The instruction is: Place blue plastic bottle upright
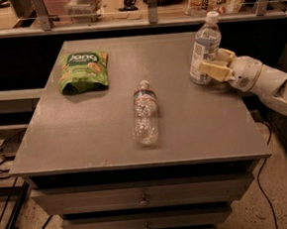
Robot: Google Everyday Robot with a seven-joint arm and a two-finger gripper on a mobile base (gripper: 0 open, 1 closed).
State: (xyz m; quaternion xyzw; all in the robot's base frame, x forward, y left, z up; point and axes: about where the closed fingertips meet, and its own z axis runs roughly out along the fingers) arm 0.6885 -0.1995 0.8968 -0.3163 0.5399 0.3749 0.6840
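Note:
The blue plastic bottle (pixel 205 44), clear with a white cap and a pale label, stands upright on the grey table (pixel 94 125) near its back right corner. My gripper (pixel 215 63) reaches in from the right at the bottle's lower half. Its tan fingers (pixel 210 70) sit on either side of the bottle and are letting go of it, with the bottle's base down on the table top.
A crinkled clear bottle (pixel 145 114) with a red-and-dark band lies on its side mid-table. A green snack bag (pixel 83 70) lies at the back left. A rail and shelf with packages run behind the table. Drawers sit below the front edge.

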